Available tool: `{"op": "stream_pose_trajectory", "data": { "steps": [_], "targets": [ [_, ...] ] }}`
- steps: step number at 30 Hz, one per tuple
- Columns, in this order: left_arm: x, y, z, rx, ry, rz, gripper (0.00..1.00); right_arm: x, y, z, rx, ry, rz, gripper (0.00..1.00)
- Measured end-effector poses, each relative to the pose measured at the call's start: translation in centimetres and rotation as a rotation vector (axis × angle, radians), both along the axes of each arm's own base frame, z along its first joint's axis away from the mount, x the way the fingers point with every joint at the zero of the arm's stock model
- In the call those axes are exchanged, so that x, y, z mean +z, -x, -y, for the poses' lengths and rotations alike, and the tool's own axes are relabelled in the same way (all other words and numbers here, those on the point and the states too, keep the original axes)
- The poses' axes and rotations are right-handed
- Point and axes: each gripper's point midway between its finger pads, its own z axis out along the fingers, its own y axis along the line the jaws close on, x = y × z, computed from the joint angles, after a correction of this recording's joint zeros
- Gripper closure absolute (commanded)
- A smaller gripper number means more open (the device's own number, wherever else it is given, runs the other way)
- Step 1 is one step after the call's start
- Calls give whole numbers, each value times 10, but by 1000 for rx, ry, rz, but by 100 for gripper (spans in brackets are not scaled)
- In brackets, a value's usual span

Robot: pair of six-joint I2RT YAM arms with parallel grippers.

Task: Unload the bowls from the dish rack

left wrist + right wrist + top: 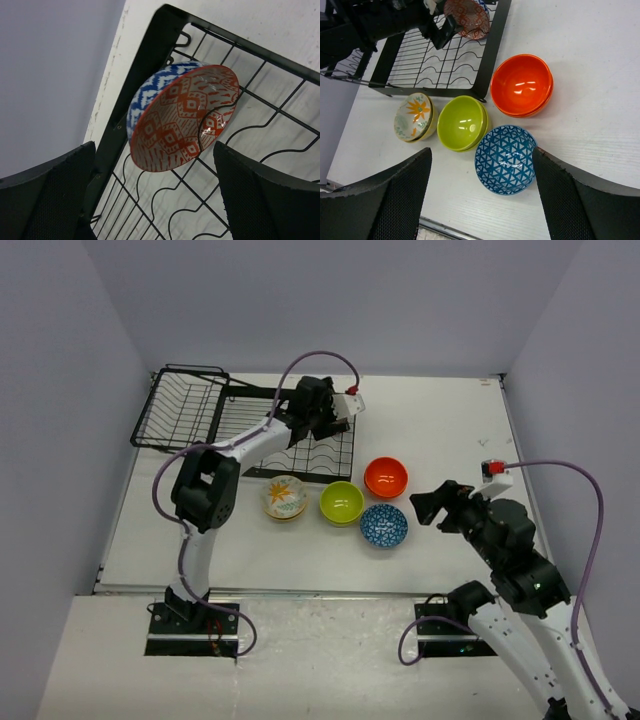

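Between the spread fingers [55, 195] of the left gripper [152, 167], which are released and grasp nothing, a red-patterned bowl [185, 117] stands on edge in the wire slots of the dish rack [150, 60]. Its blue-and-white outside faces the rack's frame bar, and neither finger touches it. That gripper hangs over the right end of the rack's flat section, opposite the end where the tilted basket section [180, 405] joins. The right gripper [482, 155] is likewise parted wide and empty, its fingers [380, 200] held above the table [450, 430] on the near side of the rack and well apart from it. Under the gap between them a blue-patterned bowl [505, 159] sits upright on the table. Closer to the rack, a lime green bowl [462, 122] lies just off its near edge, nested in a second rim of the same colour. An orange bowl [521, 85], also nested, sits beside the rack's near right corner. A cream bowl [414, 116] with an orange flower inside rests near the rack's near edge, left of the green one.
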Motion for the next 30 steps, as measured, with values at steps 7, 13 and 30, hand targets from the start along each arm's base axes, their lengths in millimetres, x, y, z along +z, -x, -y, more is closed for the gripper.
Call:
{"op": "stream_pose_trajectory", "data": {
  "steps": [7, 13, 30],
  "targets": [
    [-35, -9, 3, -49, -85, 4, 24, 7, 2, -4, 44, 19, 27, 18],
    [-38, -32, 10, -55, -111, 70, 56, 14, 4, -7, 75, 22, 56, 19],
    [-28, -41, 10, -43, -124, 129, 100, 22, 5, -6, 89, 40, 101, 19]
  ]
}}
